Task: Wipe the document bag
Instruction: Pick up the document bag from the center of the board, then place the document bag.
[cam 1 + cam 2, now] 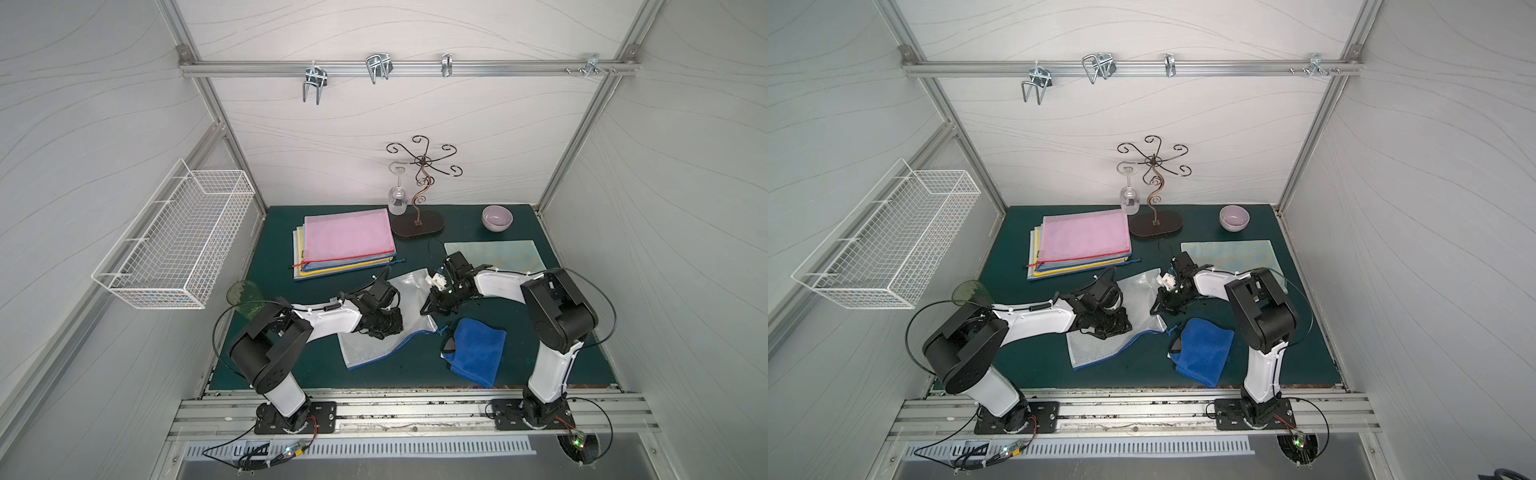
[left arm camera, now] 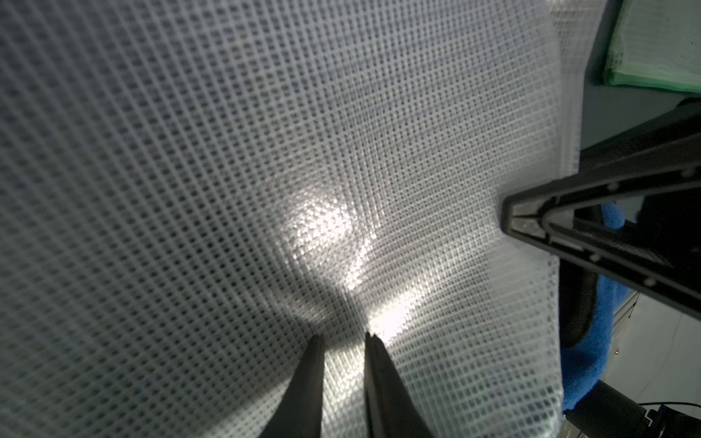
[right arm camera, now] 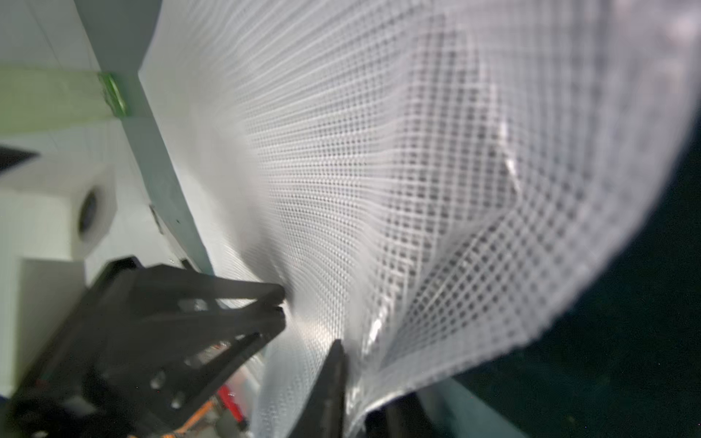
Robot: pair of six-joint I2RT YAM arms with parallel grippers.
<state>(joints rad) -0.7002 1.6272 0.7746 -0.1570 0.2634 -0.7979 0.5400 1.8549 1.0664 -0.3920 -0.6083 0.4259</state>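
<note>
White mesh document bag [image 1: 370,351] at the middle of the dark green table cover [image 1: 291,365], between the two arms; near part flat on the cover, blue zip edge toward the front, far part lifted and creased. Left gripper [image 1: 388,328] down on the bag's middle, jaws part open over the mesh. Right gripper [image 1: 426,309] closing on the bag's right-hand edge, fingertips [image 2: 519,227] over the hem in the left wrist view. Crumpled blue cloth [image 1: 476,351] just beside the bag's front right corner, free of both grippers. Farther back, a stack of coloured document bags [image 1: 347,239], pink on top, and a lilac bowl [image 1: 497,218], both well apart from the grippers.
</note>
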